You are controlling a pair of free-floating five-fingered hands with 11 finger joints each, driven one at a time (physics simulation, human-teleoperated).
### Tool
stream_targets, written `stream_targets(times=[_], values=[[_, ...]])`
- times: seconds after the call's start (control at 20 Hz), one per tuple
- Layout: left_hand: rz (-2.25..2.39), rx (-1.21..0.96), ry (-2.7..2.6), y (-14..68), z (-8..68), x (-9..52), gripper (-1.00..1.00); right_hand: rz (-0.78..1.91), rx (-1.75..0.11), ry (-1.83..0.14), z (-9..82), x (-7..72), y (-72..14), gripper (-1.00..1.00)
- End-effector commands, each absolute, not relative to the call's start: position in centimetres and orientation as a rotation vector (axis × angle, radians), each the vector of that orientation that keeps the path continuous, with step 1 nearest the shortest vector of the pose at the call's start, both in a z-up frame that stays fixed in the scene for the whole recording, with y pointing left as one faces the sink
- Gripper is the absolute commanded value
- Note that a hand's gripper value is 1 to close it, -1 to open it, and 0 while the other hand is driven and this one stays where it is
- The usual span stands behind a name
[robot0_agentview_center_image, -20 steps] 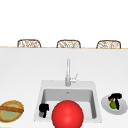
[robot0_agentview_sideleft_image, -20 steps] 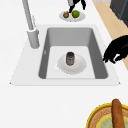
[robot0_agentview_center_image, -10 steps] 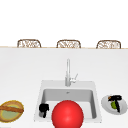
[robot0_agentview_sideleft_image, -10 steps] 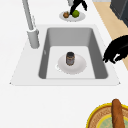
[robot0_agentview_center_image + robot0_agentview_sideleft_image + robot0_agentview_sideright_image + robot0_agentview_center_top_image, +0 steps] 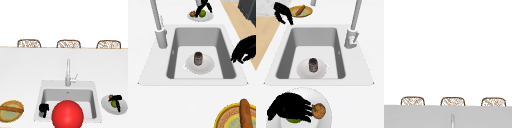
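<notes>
My right hand (image 5: 115, 98) hovers low over a white plate (image 5: 107, 106) on the counter right of the sink. Its fingers bend round a green fruit (image 5: 114, 103); in the right side view the right hand (image 5: 287, 108) covers most of the green fruit (image 5: 293, 120), with a small orange fruit (image 5: 318, 110) just past the fingertips. My left hand (image 5: 43, 109) hangs idle above the sink's front left corner, fingers loosely bent, holding nothing. In the basin a dark jar (image 5: 198, 58) stands upright on a white dish (image 5: 206, 65).
A tall faucet (image 5: 67, 72) rises behind the sink (image 5: 40, 92). A yellow-rimmed basket with a bread stick (image 5: 11, 109) sits on the left counter. A large red round shape (image 5: 67, 115) fills the front middle. Three woven chair backs (image 5: 68, 44) line the far edge.
My right hand has shifted slightly over the plate, settling a little lower on the green fruit. The left hand, the jar and everything else stay where they were, except the green and orange fruits, which have shifted slightly on the plate.
</notes>
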State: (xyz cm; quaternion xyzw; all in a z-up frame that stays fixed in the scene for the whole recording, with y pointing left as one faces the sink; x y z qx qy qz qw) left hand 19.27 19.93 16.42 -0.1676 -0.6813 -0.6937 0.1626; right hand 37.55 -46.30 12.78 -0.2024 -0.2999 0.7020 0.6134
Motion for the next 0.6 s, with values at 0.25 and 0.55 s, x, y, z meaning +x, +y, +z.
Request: stream_targets(times=[0.25, 0.55], values=[[-1.979, -0.478, -1.944, 19.9, 16.4, 19.3, 0.0, 1.633, -0.47, -0.726, 10.1, 38.3, -46.3, 1.0], [-1.979, -0.478, -1.944, 19.9, 16.4, 19.3, 0.0, 1.575, -0.637, -0.928, 11.5, 37.9, -46.6, 1.0]])
